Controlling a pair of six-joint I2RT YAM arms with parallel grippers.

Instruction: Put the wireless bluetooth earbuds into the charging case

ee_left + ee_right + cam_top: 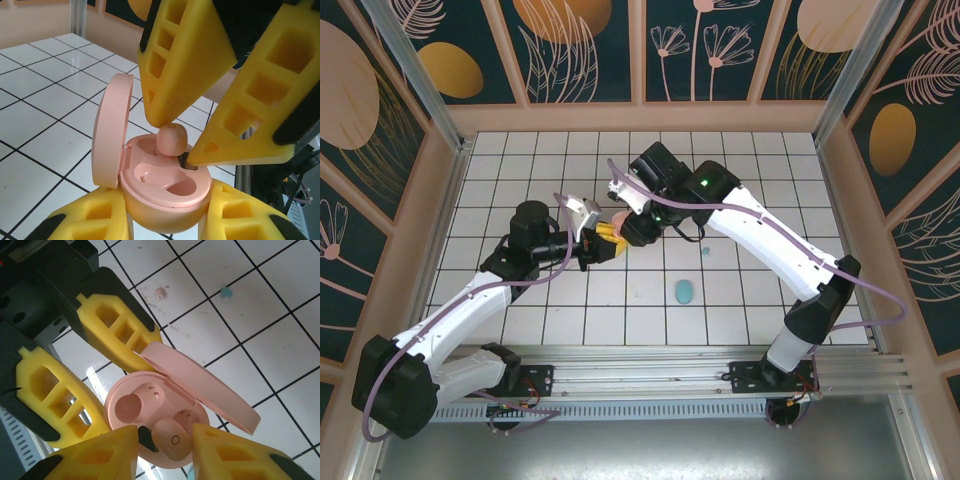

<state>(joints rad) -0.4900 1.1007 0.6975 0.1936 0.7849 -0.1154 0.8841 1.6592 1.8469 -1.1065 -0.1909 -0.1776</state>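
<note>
My left gripper (170, 220) is shut on the pink charging case (165, 190), holding it above the tiles with its lid (200, 385) swung open. One pink earbud (172, 138) sits at the case's far slot; the near slot is empty. My right gripper (167, 450) hangs over the case with that earbud between its yellow fingers. One finger rests against the earbud and the other stands off it with a gap, so the jaws are parted. In the top view both grippers meet at the case (615, 222) mid-floor.
A second pink earbud (160, 293) and a light blue one (226, 292) lie on the white tiles beyond the case. The teal oval case (684, 291) lies shut on the floor to the right of the grippers. Wooden walls ring the tiled floor.
</note>
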